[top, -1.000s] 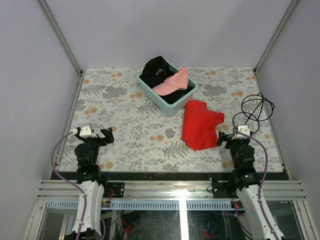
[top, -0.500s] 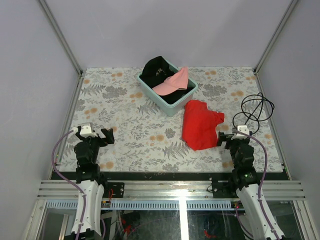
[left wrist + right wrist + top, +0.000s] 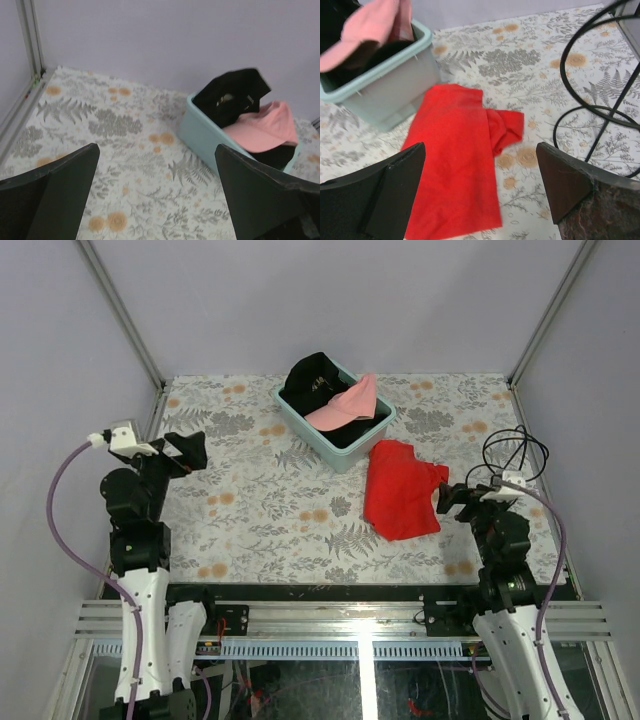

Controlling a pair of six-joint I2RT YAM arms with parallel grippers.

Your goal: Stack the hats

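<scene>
**Desk:** So, what are the fingers doing on your side?

**Me:** On the left gripper (image 3: 185, 452) I see both fingers spread as wide as they go, with nothing between them but air and the flowered table (image 3: 270, 505) below. The right gripper (image 3: 456, 498) is the same: fingers fully apart, holding nothing.

**Desk:** And where do they hang?

**Me:** The left one is raised over the left side of the table, well apart from everything, and it points toward the far right. The right one is raised at the right side. From its wrist camera I look between the fingers onto the red cloth (image 3: 402, 490), which lies just to the left of that gripper; they do not touch. A coiled black cable (image 3: 515, 453) lies just beyond the right gripper, by the right edge.

**Desk:** The hats?

**Me:** They are all in the mint-green tub (image 3: 338, 454) at the far middle of the table. The black cap (image 3: 314, 378) sits at the tub's far left end, rising above the rim. The pink cap (image 3: 346, 406) lies on top toward the right, over something dark that I cannot make out. The red cloth's far edge lies just beside the tub's near right corner.
</scene>
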